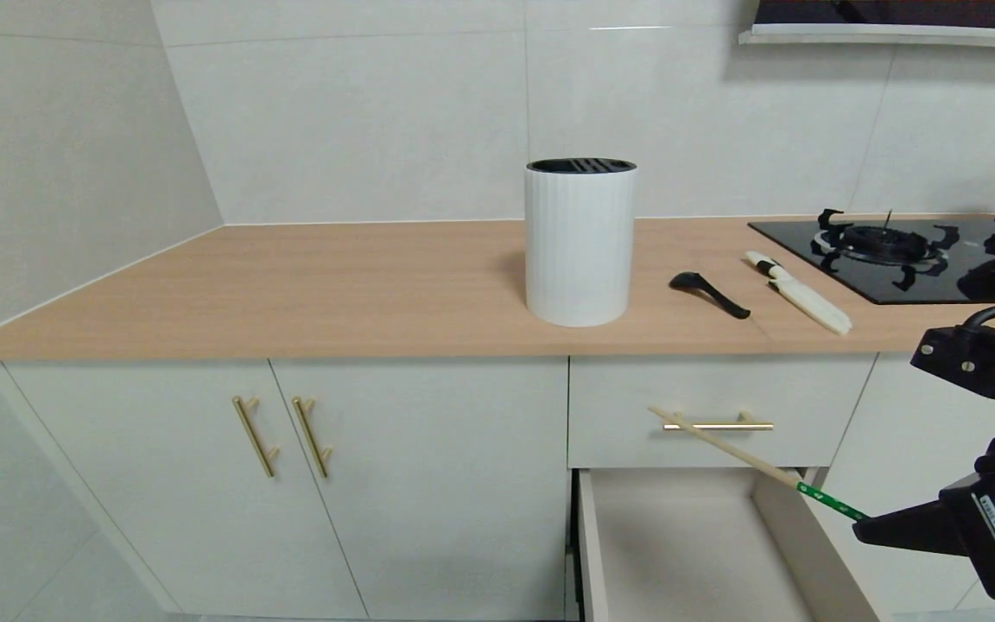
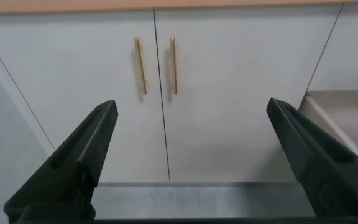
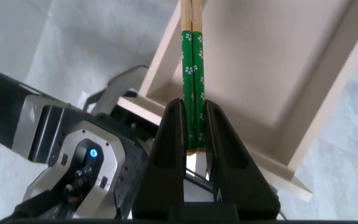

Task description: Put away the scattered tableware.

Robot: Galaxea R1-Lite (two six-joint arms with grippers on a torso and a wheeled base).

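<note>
While the chopsticks [image 1: 744, 458] sit clamped by their green ends in my right gripper [image 3: 192, 124], they slant over the open drawer [image 1: 687, 553], near and right. I judge the storing step is in hand: next I must lower them inside and release. My left gripper [image 2: 191, 109] hangs wide open, empty, before the cabinet doors [image 2: 229, 93].
</note>
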